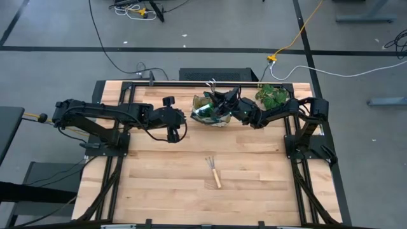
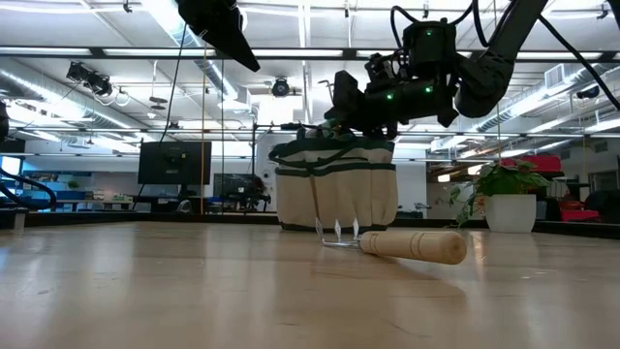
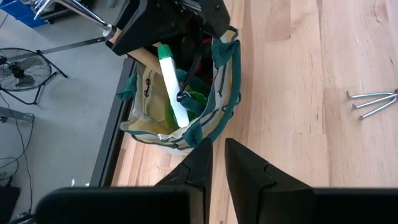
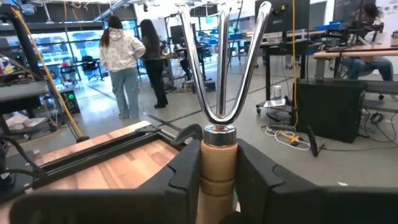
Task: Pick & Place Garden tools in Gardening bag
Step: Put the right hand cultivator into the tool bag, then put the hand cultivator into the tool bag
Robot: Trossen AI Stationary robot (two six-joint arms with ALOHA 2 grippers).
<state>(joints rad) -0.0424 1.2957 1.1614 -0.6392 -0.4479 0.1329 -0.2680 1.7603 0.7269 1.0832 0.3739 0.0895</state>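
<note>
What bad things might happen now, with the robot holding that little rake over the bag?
1. The right gripper holds a rake by its wooden handle over the gardening bag. If released off-centre, it might catch the rim and fall out.
2. The bag already holds a slim white, green-ended item, so the rake may jam against it.
3. The bag stands near the table's far edge, beside the plant; a nudge might tip something.

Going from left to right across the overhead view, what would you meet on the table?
Left gripper → gardening bag → right gripper, over the bag with a rake → potted plant.
</note>
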